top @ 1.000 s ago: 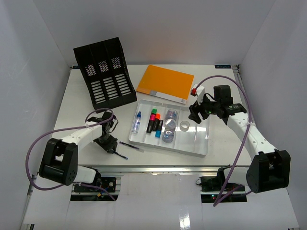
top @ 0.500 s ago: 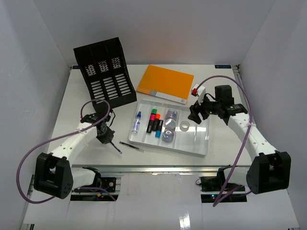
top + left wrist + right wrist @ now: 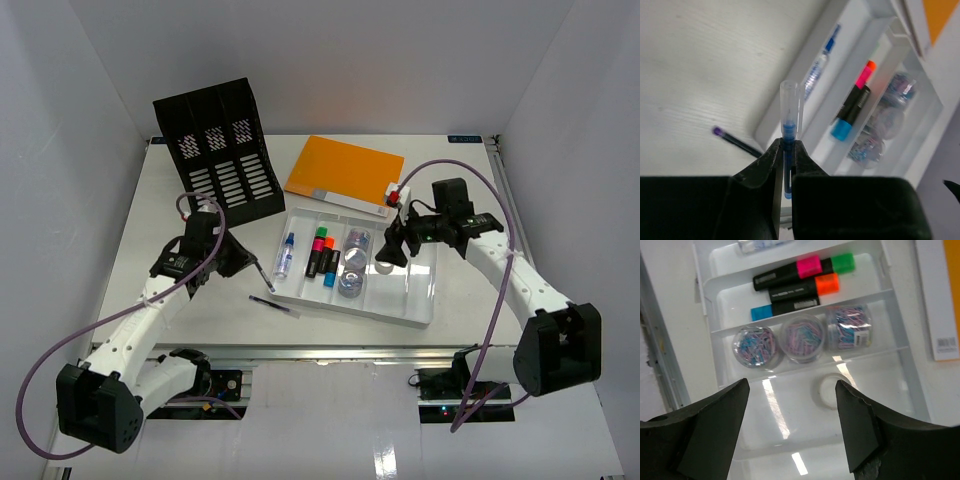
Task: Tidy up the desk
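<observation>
The white desk [image 3: 160, 200] carries a white compartmented tray [image 3: 420, 318]. My left gripper [image 3: 243, 264] hovers just left of the tray, shut on a blue pen with a clear cap [image 3: 790, 112]; the left wrist view shows the jaws [image 3: 786, 145] pinching its barrel. A dark pen with a purple end [image 3: 275, 303] lies on the desk before the tray. My right gripper [image 3: 392, 250] hangs open over the tray's middle, empty, with a white tape roll [image 3: 830, 391] beneath its fingers [image 3: 855, 410].
The tray also holds a small clear bottle with a blue top [image 3: 286, 255], several highlighters [image 3: 322, 255] and three jars of paper clips [image 3: 353, 262]. A black file rack [image 3: 220, 150] stands at the back left. An orange folder [image 3: 345, 172] lies behind the tray.
My left gripper has shut on the blue pen, lifted it off the desk and carried it back and right toward the tray. My right gripper has shifted left over the tray.
</observation>
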Available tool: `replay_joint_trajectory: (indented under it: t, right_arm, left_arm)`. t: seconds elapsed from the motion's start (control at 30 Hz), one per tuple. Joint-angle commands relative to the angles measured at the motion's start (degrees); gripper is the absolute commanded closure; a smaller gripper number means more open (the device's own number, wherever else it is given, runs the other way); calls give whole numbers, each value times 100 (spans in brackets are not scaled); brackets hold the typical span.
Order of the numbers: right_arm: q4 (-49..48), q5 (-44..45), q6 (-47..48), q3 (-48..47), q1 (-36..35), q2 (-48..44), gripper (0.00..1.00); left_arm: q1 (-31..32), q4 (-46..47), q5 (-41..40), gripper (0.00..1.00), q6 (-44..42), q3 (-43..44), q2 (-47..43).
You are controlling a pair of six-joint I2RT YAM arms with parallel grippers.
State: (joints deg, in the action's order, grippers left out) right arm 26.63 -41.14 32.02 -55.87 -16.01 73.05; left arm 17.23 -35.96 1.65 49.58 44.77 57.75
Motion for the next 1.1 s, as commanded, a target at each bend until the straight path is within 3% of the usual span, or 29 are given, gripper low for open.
replay_joint_trajectory:
  t: [0.0,0.17,0.23,0.3,0.47,0.9,1.0,1.07]
  right_arm:
    - [206,-738,-289,-561,-501,485,24]
    - [191,-1449,-1044,-1195,-816,1231,23]
    - [52,-1806,-1381,-1406,-824,1436,14]
    - [-321,-2232,-1709,-1539,-825,1595,10]
    - [-1474,-2803,-3237,-1644,-835,2161,10]
    - [-1617,-3185,-3543,-1924,-867,2885,9]
    - [-1646,-3233,-3576,-1935,-898,2949,2]
    - [-1705,-3254,-3651,-1911,-917,2999,7]
  left_arm:
    - [-10,1302,1857,100,-148,77,166]
    - [54,2164,2583,100,177,110,425]
    - [102,2567,2741,100,314,110,535]
    - [161,2862,2842,100,454,102,649]
    - [521,3934,2911,100,862,121,1227]
    - [1082,5120,2799,100,1158,578,2346]
    - [1136,5277,2786,100,1191,629,2522]
    - [1167,5394,2763,100,1242,633,2620]
